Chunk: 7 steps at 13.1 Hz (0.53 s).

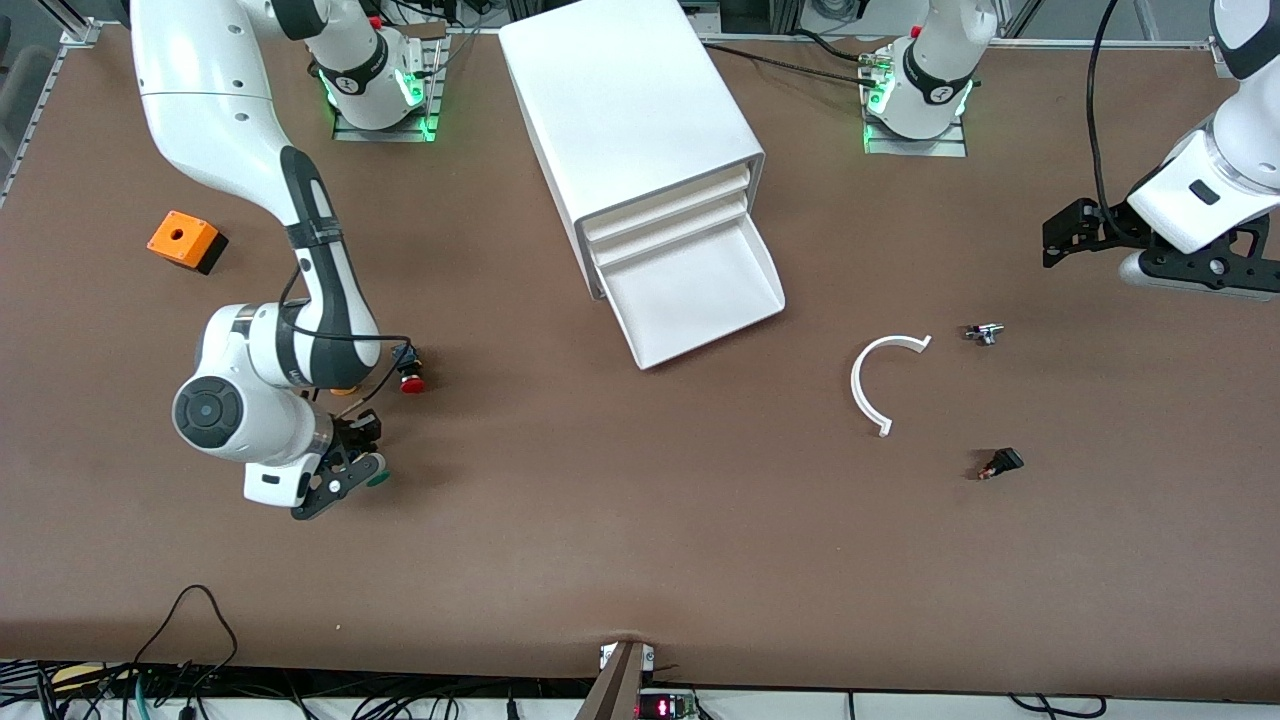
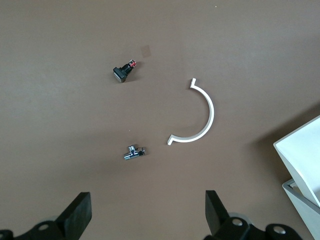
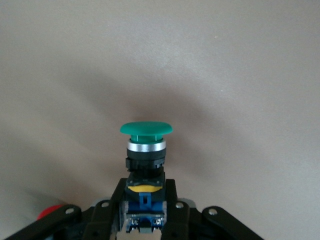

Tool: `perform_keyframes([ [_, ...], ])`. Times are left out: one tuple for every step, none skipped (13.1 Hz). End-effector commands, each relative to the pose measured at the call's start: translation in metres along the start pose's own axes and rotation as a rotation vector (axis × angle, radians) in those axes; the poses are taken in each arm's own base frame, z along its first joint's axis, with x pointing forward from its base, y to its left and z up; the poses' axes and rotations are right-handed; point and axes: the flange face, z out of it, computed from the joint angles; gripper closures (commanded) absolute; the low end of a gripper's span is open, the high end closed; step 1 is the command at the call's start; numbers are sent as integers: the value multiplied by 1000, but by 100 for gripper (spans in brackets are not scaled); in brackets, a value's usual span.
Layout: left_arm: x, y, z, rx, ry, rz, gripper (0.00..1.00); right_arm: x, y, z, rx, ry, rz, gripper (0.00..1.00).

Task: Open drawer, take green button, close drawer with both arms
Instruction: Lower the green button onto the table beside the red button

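The drawer (image 1: 700, 290) has its back end hidden inside the cabinet (image 1: 630, 110); the left wrist view cuts both at its edge. The red button (image 1: 410, 372) is just beside the right arm. Two small parts (image 1: 984, 333) (image 1: 1002, 463) near the white arc (image 1: 880, 380) are a black piece with a red end and a chrome fitting

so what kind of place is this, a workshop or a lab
Most likely a robotics lab test bench: two white arms bolted at a brown-covered table, aluminium framing along its edge, and loose practice parts laid out, such as the white cabinet and an orange box.
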Motion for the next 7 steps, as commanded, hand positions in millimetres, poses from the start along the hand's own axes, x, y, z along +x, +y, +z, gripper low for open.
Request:
perform_keyframes([
  [-2, 2, -2, 2, -2, -5, 0, -24, -7, 19, 20, 30, 1, 76],
  [-2, 2, -2, 2, -2, -16, 0, -38, -9, 25, 10, 44, 14, 76],
  [-2, 2, -2, 2, -2, -21, 0, -52, -10, 34, -8, 62, 26, 76],
  [-2, 3, -2, 2, -4, -24, 0, -60, -11, 44, -25, 74, 31, 76],
  [-2, 3, -2, 2, -4, -24, 0, -63, -12, 51, -25, 71, 34, 76],
  [-2, 3, -2, 2, -4, -24, 0, -63, -13, 53, -23, 69, 35, 76],
  [-2, 3, -2, 2, -4, -24, 0, -61, -17, 55, -18, 67, 27, 76],
])
